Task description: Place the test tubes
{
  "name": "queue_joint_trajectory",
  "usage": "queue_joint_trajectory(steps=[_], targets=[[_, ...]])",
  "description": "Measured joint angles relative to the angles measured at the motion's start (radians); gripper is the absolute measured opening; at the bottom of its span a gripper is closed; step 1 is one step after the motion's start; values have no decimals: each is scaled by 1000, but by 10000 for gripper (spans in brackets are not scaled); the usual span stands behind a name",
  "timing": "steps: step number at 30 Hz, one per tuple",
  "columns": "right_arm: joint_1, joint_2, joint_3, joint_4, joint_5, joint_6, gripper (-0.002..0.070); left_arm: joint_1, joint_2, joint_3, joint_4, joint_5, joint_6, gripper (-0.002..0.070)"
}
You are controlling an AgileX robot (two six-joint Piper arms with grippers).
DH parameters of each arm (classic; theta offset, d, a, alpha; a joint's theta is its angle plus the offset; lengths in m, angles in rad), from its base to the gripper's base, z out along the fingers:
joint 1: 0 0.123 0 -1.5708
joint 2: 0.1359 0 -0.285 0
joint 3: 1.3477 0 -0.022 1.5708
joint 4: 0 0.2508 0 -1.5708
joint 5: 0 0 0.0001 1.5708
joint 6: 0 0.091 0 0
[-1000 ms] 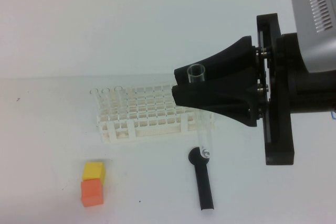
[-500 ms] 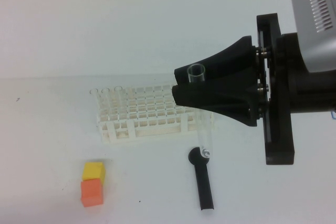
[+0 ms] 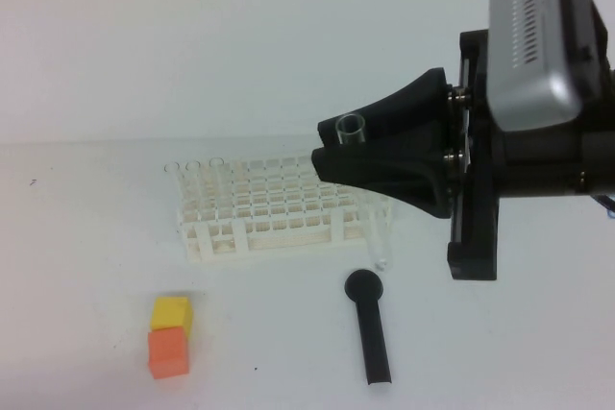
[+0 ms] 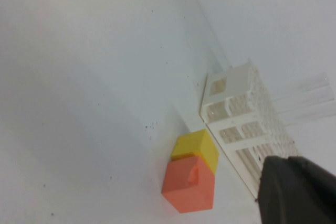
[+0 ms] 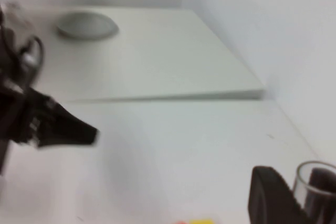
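Observation:
My right gripper [image 3: 332, 156] hangs over the right end of the white tube rack [image 3: 279, 204], shut on a clear test tube [image 3: 352, 129]. The tube stands nearly upright, its rim above the fingers and its lower end [image 3: 380, 254] just in front of the rack's right corner. In the right wrist view the tube's rim [image 5: 315, 182] shows beside a dark finger [image 5: 270, 195]. A few clear tubes [image 3: 192, 175] stand in the rack's back left holes. Of the left gripper [image 4: 278, 182], only a dark mass shows, near the rack [image 4: 236, 108].
A black handle-shaped piece with a round end [image 3: 368, 328] lies on the table in front of the rack's right end. A yellow cube [image 3: 171, 313] and an orange cube [image 3: 168, 350] sit touching at the front left. A dark blurred shape [image 5: 42, 124] shows in the right wrist view.
The right gripper has tipped and shifted slightly left and up. The tube's lower end has lifted off the black piece's round end toward the rack.

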Motion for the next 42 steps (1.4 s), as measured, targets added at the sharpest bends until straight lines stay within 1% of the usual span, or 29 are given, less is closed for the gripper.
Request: queue_joint_trajectory(steps=[3, 6, 11, 16, 18, 20, 23, 25, 27, 28, 30, 31, 34, 37, 42], targets=[[0, 0, 0, -68, -57, 20, 120, 0, 0, 0, 0, 2, 0, -1], [0, 5, 0, -135, -142, 89, 120, 0, 0, 0, 0, 2, 0, -1], [2, 45, 0, -164, -309, 140, 120, 0, 0, 0, 0, 2, 0, -1], [65, 136, 0, -219, -554, 148, 120, 0, 0, 0, 0, 2, 0, -1], [101, 184, 0, -260, -660, 192, 120, 0, 0, 0, 0, 2, 0, -1], [135, 232, 0, -348, -747, 311, 120, 0, 0, 0, 0, 2, 0, -1], [162, 297, 0, -584, -867, 681, 120, 0, 0, 0, 0, 2, 0, -1], [162, 328, 0, -800, -954, 1018, 120, 0, 0, 0, 0, 2, 0, -1], [162, 353, 0, -1024, -1037, 1301, 120, 0, 0, 0, 0, 2, 0, -1], [162, 367, 0, -1134, -1085, 1408, 120, 0, 0, 0, 0, 2, 2, -1], [162, 396, -8, -1320, -1159, 1553, 120, 0, 0, 0, 0, 2, 4, -1], [162, 414, -16, -1405, -1183, 1617, 120, 0, 0, 0, 0, 2, 4, -1], [164, 478, -51, -1542, -1214, 1752, 120, 0, 0, 0, 0, 2, 4, -1], [164, 538, -85, -1577, -1235, 1804, 120, 0, 0, 0, 1, 2, 4, -1], [164, 624, -131, -1582, -1327, 1819, 120, 0, 0, 0, 1, 2, 4, -1]])
